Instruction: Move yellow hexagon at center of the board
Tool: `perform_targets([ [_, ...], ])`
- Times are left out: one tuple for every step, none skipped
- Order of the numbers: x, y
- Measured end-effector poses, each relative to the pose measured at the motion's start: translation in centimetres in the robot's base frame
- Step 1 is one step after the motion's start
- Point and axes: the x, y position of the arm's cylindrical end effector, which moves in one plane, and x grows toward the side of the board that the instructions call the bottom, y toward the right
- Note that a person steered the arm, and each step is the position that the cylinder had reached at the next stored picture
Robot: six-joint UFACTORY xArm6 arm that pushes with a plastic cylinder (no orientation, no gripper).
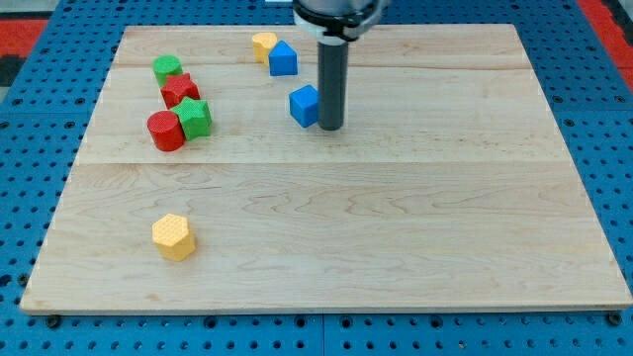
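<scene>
The yellow hexagon (173, 236) lies near the board's lower left, well away from the other blocks. My tip (329, 128) rests on the board in the upper middle, touching or nearly touching the right side of a blue cube (305, 106). The tip is far up and to the right of the yellow hexagon.
A wooden board (396, 218) lies on a blue pegboard. At the top a yellow block (263, 45) sits beside a blue block (283, 58). At upper left cluster a green block (167, 69), a red star (180, 91), a green star (195, 117) and a red cylinder (165, 131).
</scene>
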Motion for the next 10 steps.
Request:
perform_targets([
  [-1.8, -2.1],
  [-2.4, -5.4],
  [-4.7, -6.9],
  [-8.2, -5.6],
  [-2.3, -1.8],
  [8.4, 0.9],
  [18.8, -1.6],
  [23.5, -11.2],
  [21.5, -18.3],
  [18.6, -18.0],
])
